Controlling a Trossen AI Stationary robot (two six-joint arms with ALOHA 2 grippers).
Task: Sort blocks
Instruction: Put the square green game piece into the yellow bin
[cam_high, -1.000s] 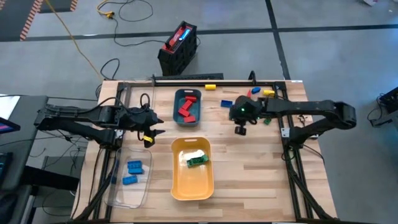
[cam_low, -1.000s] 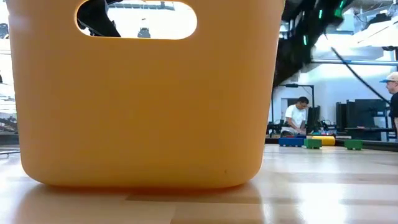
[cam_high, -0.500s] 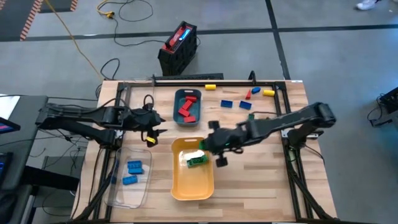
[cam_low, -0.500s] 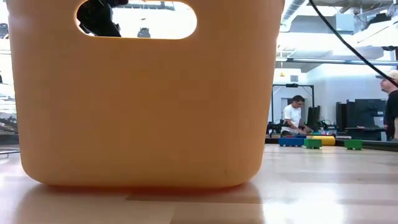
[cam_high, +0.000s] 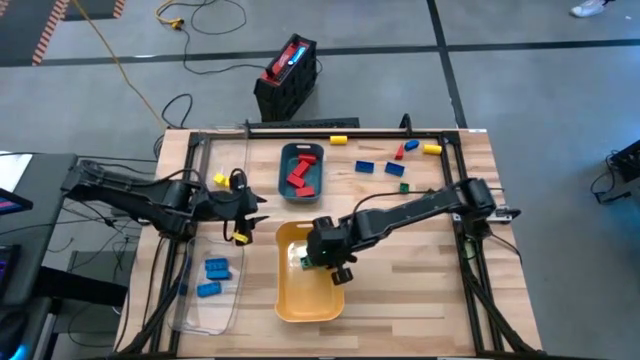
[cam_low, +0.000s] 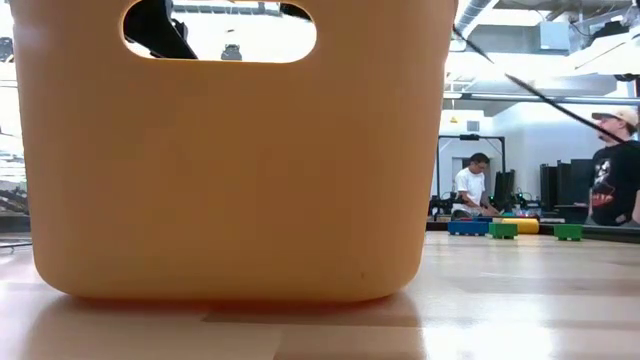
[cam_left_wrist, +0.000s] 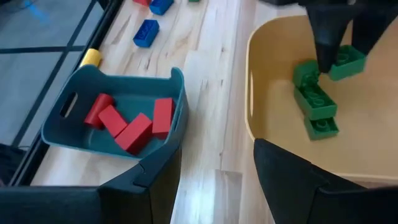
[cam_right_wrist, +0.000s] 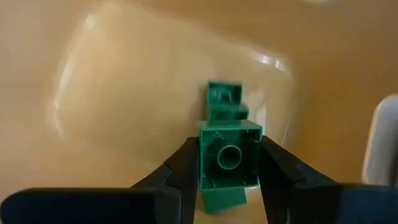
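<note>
Right hand now over table-centre tray

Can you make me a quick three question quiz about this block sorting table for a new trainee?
1. True or false: the right end effector is shut on a green block over the yellow tray.
2. Which colour are the blocks in the teal tray? A) blue B) red C) green
3. Fill in: the three blocks in the clear tray are ____.

Key: 1 true; 2 B; 3 blue.
</note>
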